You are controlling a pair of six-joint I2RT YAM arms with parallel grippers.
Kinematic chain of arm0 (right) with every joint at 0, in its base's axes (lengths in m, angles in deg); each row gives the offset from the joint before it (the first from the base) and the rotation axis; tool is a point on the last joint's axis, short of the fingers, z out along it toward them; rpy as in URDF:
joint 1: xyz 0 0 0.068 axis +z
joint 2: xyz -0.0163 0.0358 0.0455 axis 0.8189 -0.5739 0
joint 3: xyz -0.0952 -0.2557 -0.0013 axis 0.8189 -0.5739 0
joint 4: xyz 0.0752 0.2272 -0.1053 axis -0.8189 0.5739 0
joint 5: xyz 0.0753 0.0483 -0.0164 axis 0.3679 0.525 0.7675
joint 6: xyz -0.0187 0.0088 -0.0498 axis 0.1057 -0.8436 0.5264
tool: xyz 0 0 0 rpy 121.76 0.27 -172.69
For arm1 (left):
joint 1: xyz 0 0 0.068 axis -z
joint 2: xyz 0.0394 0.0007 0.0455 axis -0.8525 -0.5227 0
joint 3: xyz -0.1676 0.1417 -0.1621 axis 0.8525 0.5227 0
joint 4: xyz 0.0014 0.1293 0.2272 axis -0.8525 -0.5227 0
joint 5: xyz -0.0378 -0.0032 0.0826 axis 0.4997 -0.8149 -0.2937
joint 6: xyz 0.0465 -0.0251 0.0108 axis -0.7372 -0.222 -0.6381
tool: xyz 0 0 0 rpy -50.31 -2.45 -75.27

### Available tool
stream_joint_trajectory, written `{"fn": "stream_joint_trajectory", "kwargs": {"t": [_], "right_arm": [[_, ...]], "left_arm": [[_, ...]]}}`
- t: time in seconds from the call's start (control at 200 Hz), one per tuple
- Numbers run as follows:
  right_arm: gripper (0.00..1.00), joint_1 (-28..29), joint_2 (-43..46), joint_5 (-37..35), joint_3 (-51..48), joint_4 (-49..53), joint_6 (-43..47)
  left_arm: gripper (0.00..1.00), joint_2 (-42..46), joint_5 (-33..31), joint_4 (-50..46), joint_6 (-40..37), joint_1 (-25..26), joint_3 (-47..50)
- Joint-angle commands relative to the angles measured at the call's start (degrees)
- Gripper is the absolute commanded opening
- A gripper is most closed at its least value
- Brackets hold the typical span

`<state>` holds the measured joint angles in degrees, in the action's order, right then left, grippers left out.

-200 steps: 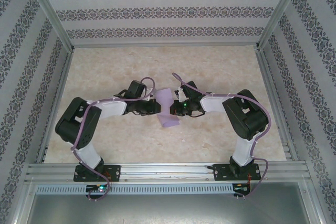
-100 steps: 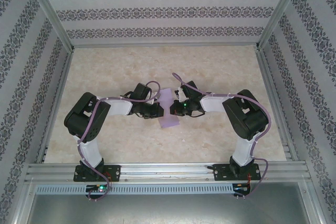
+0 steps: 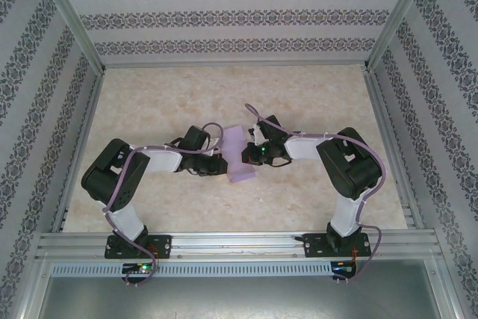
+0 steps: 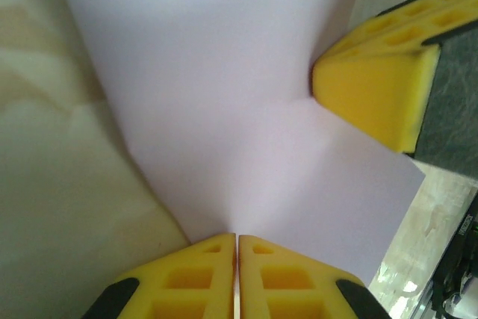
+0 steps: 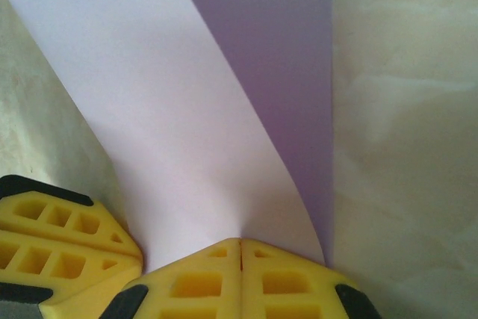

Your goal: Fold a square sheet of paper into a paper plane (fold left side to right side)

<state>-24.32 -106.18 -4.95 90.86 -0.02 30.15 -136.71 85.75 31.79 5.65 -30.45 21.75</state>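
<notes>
Centrally on the table, the paper is pinched from both sides. The left gripper has its yellow pads pressed together on one edge of the sheet, and the right gripper clamps the opposite edge the same way. In the right wrist view, a pale flap curves up over a darker lavender part lying flat on the table.
</notes>
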Motion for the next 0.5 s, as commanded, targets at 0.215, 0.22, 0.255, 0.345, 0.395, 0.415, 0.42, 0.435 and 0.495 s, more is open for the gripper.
{"fn": "stream_joint_trajectory", "kwargs": {"t": [0.215,0.22,0.255,0.345,0.395,0.415,0.42,0.435,0.495], "right_arm": [[0.00,0.63,-4.28,-8.49,-2.75,9.03,1.96],[0.00,0.63,-4.29,-8.53,-2.75,9.04,1.96],[0.00,0.63,-4.30,-8.49,-2.66,9.01,1.95],[0.00,0.68,-4.56,-8.49,-2.57,8.97,2.05],[0.00,0.68,-4.74,-8.49,-2.40,8.96,1.98],[0.00,0.71,-4.75,-8.49,-2.39,8.98,1.96],[0.00,0.67,-4.75,-8.49,-2.39,8.97,1.96],[0.00,0.72,-4.75,-8.49,-2.39,8.97,1.95],[0.00,0.72,-4.75,-8.49,-2.35,8.96,1.87]], "left_arm": [[0.10,5.79,-0.91,-9.13,-1.12,-1.43,-1.27],[0.10,5.81,-0.90,-9.10,-1.08,-1.46,-1.45],[0.10,5.60,-0.68,-9.01,-1.10,-1.54,-2.65],[0.09,3.37,0.20,-8.34,-1.30,-1.55,-6.08],[0.09,1.53,0.76,-7.45,-0.98,-1.49,-7.67],[0.08,0.83,0.96,-6.98,-0.63,-1.38,-8.25],[0.08,0.65,1.00,-6.84,-0.57,-1.39,-8.36],[0.08,0.12,1.12,-6.41,-0.36,-1.26,-8.69],[0.08,-1.81,1.49,-4.91,0.16,-0.43,-9.84]]}}
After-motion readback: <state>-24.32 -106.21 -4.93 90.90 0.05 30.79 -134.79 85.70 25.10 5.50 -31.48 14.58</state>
